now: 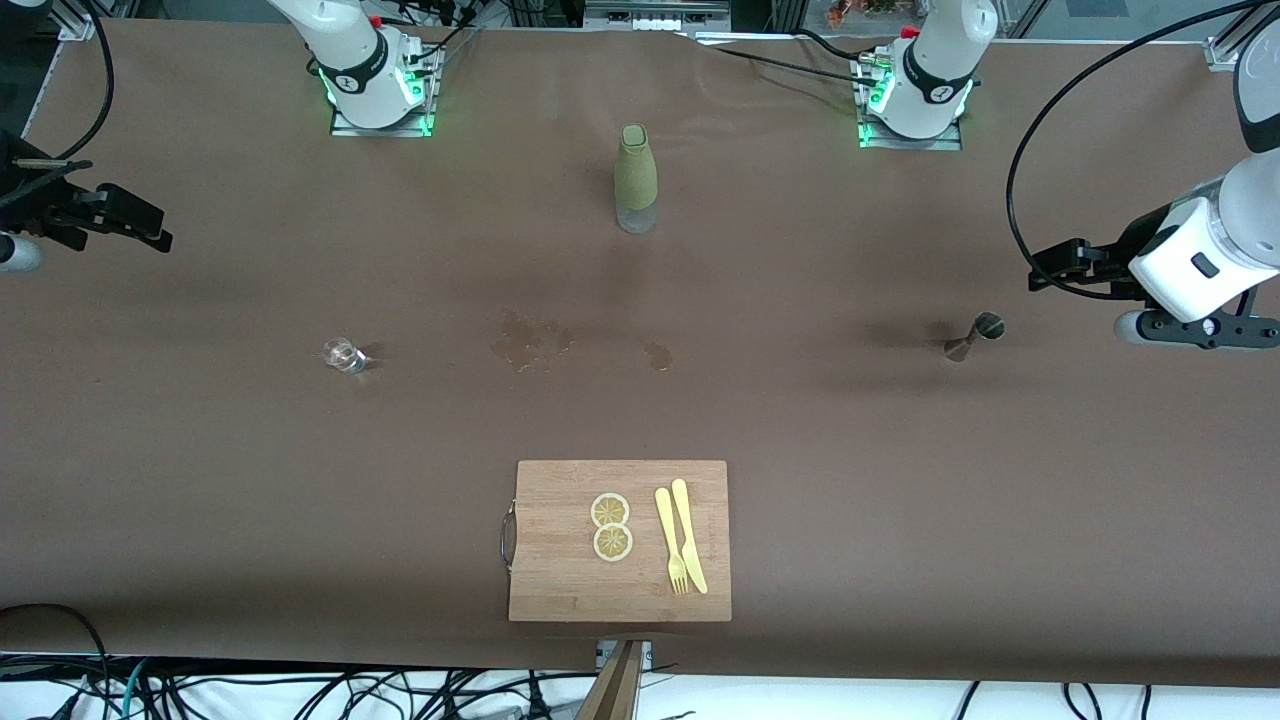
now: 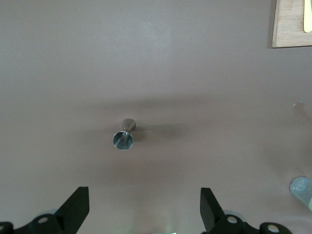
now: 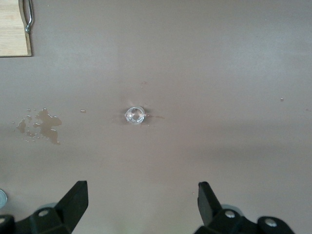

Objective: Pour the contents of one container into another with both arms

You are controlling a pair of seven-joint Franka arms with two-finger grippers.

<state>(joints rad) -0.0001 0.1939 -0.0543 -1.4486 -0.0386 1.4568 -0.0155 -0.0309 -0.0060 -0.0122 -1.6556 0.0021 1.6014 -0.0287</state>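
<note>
A small metal jigger (image 1: 973,336) (image 2: 124,136) stands on the brown table toward the left arm's end. A small clear glass (image 1: 342,354) (image 3: 135,115) stands toward the right arm's end. My left gripper (image 1: 1052,270) (image 2: 145,197) hangs open over the table's end beside the jigger, nothing between its fingers. My right gripper (image 1: 140,228) (image 3: 142,192) hangs open over the other end beside the glass, also empty. A bottle in an olive sleeve (image 1: 635,178) stands mid-table between the two bases.
A wooden cutting board (image 1: 560,570) with a metal handle lies near the front edge, carrying two lemon slices (image 1: 611,525), a yellow fork (image 1: 670,540) and knife (image 1: 690,535). Wet stains (image 1: 530,345) (image 3: 41,125) mark the table's middle. Cables run along both ends.
</note>
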